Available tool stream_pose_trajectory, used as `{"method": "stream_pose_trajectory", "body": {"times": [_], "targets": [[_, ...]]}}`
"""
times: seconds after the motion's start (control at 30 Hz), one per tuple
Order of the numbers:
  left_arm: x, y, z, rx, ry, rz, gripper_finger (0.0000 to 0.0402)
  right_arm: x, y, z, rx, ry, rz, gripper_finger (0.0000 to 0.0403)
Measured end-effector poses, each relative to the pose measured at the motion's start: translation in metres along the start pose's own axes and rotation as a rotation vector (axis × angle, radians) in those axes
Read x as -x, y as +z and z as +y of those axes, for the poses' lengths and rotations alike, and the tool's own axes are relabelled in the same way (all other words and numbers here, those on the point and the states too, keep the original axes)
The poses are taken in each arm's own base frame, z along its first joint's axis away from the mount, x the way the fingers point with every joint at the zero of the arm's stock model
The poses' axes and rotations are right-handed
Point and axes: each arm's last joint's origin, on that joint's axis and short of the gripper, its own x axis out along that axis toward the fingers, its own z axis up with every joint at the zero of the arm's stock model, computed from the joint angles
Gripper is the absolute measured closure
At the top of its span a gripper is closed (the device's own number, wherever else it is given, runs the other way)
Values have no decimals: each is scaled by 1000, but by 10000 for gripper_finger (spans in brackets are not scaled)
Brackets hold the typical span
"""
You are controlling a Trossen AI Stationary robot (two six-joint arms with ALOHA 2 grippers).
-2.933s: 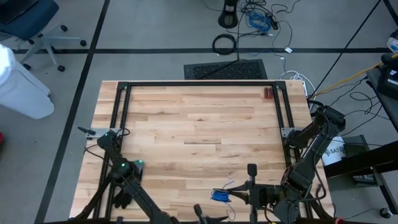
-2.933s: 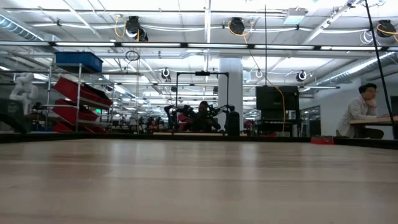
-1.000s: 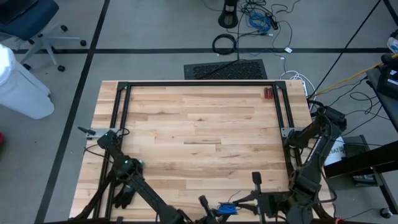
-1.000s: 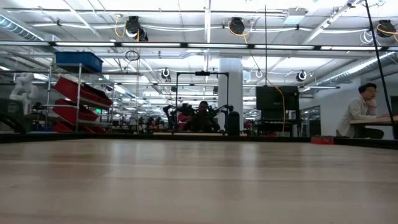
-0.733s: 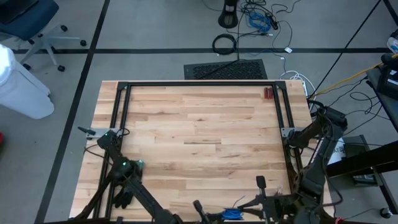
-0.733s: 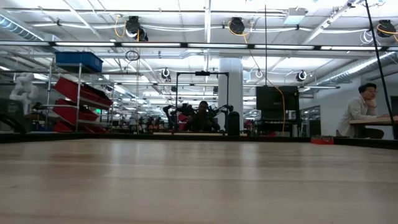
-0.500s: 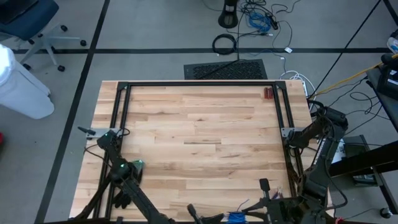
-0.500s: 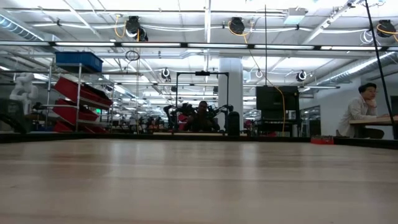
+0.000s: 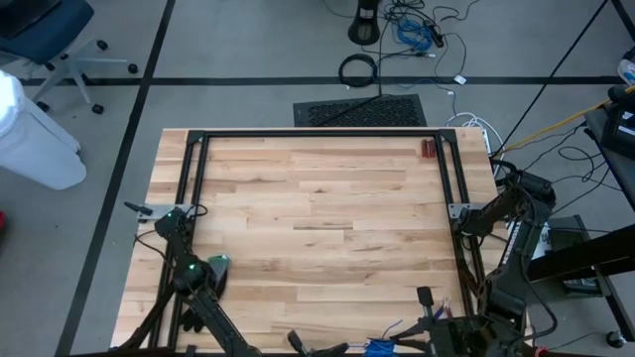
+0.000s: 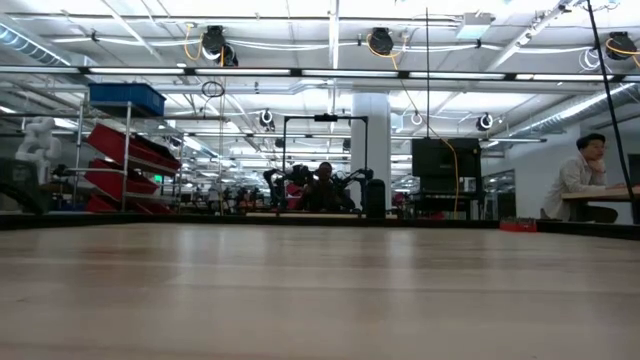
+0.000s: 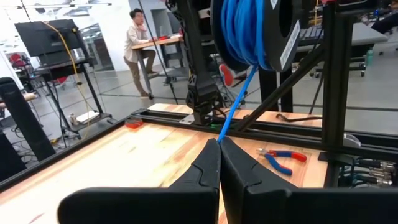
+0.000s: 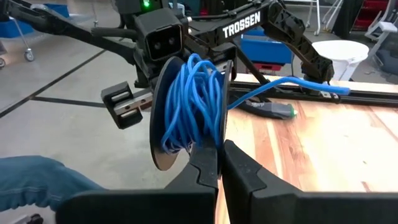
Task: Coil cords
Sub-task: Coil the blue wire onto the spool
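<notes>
Blue wire, the cords (image 9: 378,346): a small wound bundle on a dark spool, held up at the near edge of the worktop (image 9: 317,198), pinned between both tools. It has travelled since the earlier high views, where it was held above the wood a little inside that edge; it now sits right at the border, partly cut off from view.

Left tool (image 11: 219,152): fingers together, their tips clamped on a strand of the cords (image 11: 239,37) that runs down from the spool in front of them.

Right tool (image 12: 219,163): fingers together, nipping the lower rim of the cords (image 12: 189,106) on their spool. A free blue tail (image 12: 292,84) trails out over the wood beyond.

The right arm has drawn back toward the near edge together with the bundle.

Red-handled pliers (image 11: 280,160): flat on the worktop beyond the left tool, untouched.

Person (image 11: 138,46): seated at a desk well beyond the worktop.

Assessment: winding appears largely done; the loose tail likely remains to be taken up, with slippage of the thin strand the probable risk.
</notes>
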Motion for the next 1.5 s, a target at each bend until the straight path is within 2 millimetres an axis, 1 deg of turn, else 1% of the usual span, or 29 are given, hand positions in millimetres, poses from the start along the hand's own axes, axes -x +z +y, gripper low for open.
{"method": "stream_pose_trajectory", "body": {"times": [0.5,0.97,1.37,1.5], "targets": [[-2,0,0,-30,11,1,400,1,-14,-7,-34,-49,96,403],[-24,0,5,-99,52,8,400,2,-17,-8,-33,-32,130,403],[-39,3,8,-81,78,9,400,1,-21,-12,-36,-59,165,403],[-40,3,8,-75,80,9,400,-1,-21,-13,-37,-51,180,403]]}}
